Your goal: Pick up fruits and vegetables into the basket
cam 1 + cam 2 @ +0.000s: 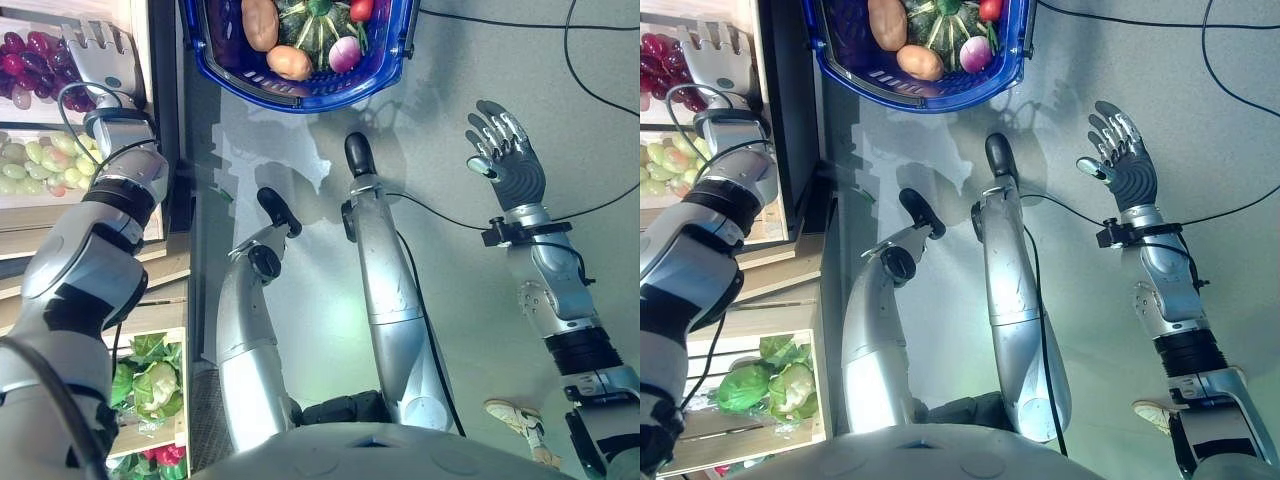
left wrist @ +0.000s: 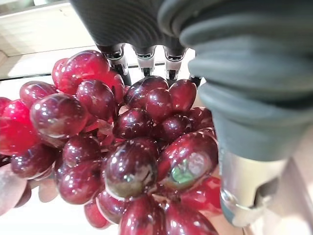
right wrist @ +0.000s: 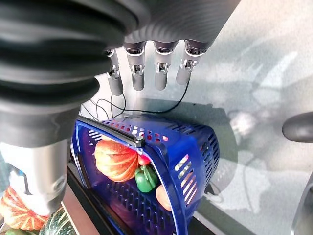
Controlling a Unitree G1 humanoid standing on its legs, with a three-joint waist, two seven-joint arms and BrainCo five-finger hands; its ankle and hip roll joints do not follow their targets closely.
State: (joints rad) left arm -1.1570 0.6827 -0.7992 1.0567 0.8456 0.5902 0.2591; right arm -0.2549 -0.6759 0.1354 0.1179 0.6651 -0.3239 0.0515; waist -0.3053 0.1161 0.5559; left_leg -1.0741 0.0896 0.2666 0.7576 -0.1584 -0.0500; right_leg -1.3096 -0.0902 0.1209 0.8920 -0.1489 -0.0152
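**Reaching for red grapes**

Left robot hand (image 1: 103, 55) over red grapes (image 2: 127, 147), fingers straight, nothing grasped yet. Right robot hand (image 1: 508, 150) relaxed, idle, well apart from basket (image 1: 395, 55). Several vegetables already inside; grapes still left.

Open grey floor (image 1: 480, 60) at 1–3 o'clock around raised right hand (image 1: 510, 160). Blue perforated plastic basket (image 1: 395, 55) blocks 12 o'clock; wooden produce shelf (image 1: 150, 70) walls 9–11 o'clock.
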